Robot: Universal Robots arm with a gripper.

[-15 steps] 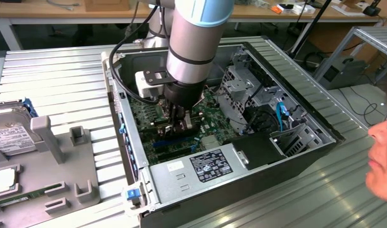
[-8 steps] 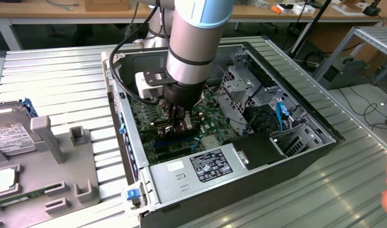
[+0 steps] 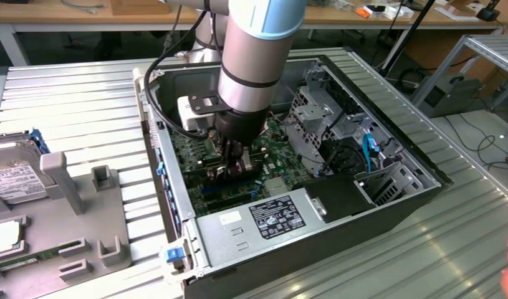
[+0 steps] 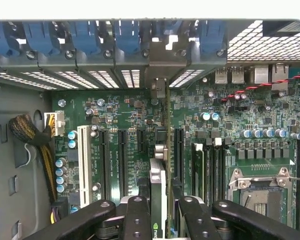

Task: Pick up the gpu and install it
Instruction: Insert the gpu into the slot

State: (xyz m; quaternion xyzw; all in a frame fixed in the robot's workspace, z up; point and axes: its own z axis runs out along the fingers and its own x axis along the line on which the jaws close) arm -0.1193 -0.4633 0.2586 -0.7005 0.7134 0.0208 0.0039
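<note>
- Gripper [image 4: 160, 220]: fingers clamped on the gpu [image 4: 159, 180], held edge-on.
- Gpu: inside the computer case [image 3: 420, 162], above the motherboard [image 4: 230, 115] slots, bracket toward the case's rear edge.
- Risk: misalignment with the slot could jam or bend the card.

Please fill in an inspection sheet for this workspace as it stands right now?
Surface: ribbed metal table carrying an open computer case.
Job's things: gpu held edge-on above the green motherboard, its bracket near the rear slots.
Clutter: hard drive on a grey holder.
Grippers: pincer shut on the gpu.
Cables: braided bundle inside case; blue cable.
Surroundings: wooden benches behind.
</note>
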